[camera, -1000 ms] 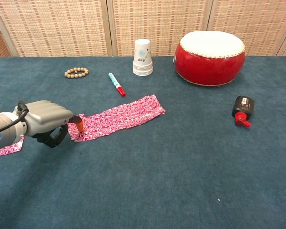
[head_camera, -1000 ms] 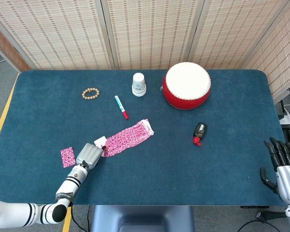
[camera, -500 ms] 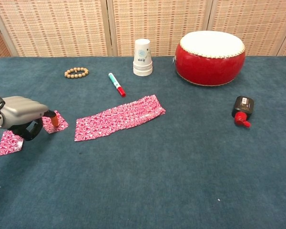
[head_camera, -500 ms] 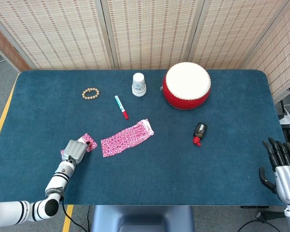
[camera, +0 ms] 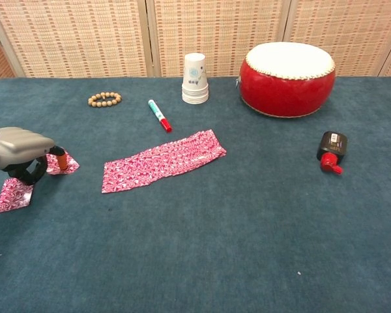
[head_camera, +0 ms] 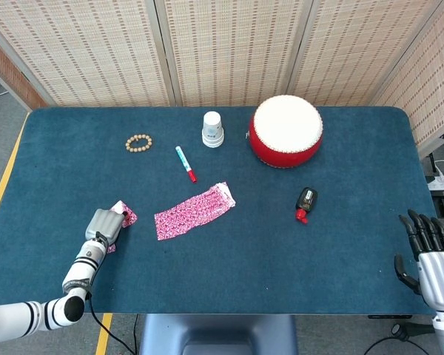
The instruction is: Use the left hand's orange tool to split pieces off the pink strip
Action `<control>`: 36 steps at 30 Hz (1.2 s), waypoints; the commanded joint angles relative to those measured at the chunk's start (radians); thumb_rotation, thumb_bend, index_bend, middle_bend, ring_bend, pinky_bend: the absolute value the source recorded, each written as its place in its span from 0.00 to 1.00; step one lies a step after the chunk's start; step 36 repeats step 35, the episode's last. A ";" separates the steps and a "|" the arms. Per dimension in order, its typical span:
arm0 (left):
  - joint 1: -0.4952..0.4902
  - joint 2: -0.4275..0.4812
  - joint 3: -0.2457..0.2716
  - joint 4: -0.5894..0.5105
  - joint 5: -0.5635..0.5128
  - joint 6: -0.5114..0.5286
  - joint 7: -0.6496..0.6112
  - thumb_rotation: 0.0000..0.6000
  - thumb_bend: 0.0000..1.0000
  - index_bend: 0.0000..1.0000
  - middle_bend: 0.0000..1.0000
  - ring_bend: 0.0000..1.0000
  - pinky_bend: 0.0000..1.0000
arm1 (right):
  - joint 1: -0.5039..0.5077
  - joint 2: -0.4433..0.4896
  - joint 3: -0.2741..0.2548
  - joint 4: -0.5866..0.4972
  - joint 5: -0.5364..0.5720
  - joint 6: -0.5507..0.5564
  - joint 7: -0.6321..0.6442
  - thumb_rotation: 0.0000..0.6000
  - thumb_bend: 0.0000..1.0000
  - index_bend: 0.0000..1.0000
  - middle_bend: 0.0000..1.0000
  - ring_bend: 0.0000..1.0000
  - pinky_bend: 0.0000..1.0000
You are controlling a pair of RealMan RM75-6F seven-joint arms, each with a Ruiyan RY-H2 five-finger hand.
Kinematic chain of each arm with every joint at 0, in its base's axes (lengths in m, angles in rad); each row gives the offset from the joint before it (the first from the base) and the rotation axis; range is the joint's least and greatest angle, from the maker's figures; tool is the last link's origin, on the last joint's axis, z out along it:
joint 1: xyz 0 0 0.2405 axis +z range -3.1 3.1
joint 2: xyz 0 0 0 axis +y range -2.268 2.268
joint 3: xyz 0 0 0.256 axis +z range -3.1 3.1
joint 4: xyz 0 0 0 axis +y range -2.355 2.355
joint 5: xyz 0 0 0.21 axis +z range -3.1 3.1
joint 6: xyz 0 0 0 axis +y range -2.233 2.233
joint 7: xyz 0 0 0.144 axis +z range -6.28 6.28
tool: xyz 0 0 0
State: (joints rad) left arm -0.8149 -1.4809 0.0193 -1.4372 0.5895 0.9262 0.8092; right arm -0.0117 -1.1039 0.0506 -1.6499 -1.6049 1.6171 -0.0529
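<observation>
**Q:** Pink cards at far left: what do they show?

**A:** Two playing cards (camera: 13, 193) lie by the table's left edge. The left hand (camera: 16, 149), an orange cover on its fingertip, rests that fingertip on the nearer card (camera: 57, 163). One second earlier that tip pressed the left end of the pink strip (camera: 163, 160) of cards; the hand has since dragged a single card leftward, well apart from the strip.

**Q:** And the strip itself?

**A:** It lies flat and untouched at mid-table, slanting up to the right, below the red-capped marker (camera: 159, 115) and stacked paper cups (camera: 195, 79). It is shorter than before, so one card has been drawn from it; most of its cards remain.

**Q:** What lies farther right?

**A:** A red drum (camera: 287, 70), then a small black-and-red object (camera: 330, 151). In the head view the right hand (head_camera: 429, 255) hangs off the table's right edge, fingers spread, holding nothing.
</observation>
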 commanded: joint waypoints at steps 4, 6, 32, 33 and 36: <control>-0.019 -0.020 -0.007 0.045 -0.016 -0.001 0.021 1.00 0.77 0.26 0.63 0.69 0.65 | -0.001 0.002 -0.001 -0.001 -0.002 0.003 0.003 1.00 0.51 0.00 0.00 0.00 0.00; -0.017 -0.010 -0.014 0.029 -0.010 0.014 0.014 1.00 0.77 0.26 0.63 0.69 0.65 | -0.001 0.002 0.000 -0.001 -0.001 0.003 0.004 1.00 0.51 0.00 0.00 0.00 0.00; 0.468 0.228 0.142 -0.092 0.774 0.683 -0.584 1.00 0.59 0.04 0.14 0.20 0.28 | 0.004 0.010 -0.004 -0.005 0.006 -0.012 0.006 1.00 0.49 0.00 0.00 0.00 0.00; 0.473 0.227 0.140 -0.084 0.775 0.688 -0.593 1.00 0.58 0.04 0.13 0.19 0.27 | 0.004 0.009 -0.004 -0.005 0.006 -0.011 0.005 1.00 0.48 0.00 0.00 0.00 0.00; 0.485 0.221 0.134 -0.064 0.778 0.695 -0.611 1.00 0.58 0.04 0.12 0.17 0.26 | 0.004 0.007 -0.003 -0.005 0.006 -0.011 0.003 1.00 0.45 0.00 0.00 0.00 0.00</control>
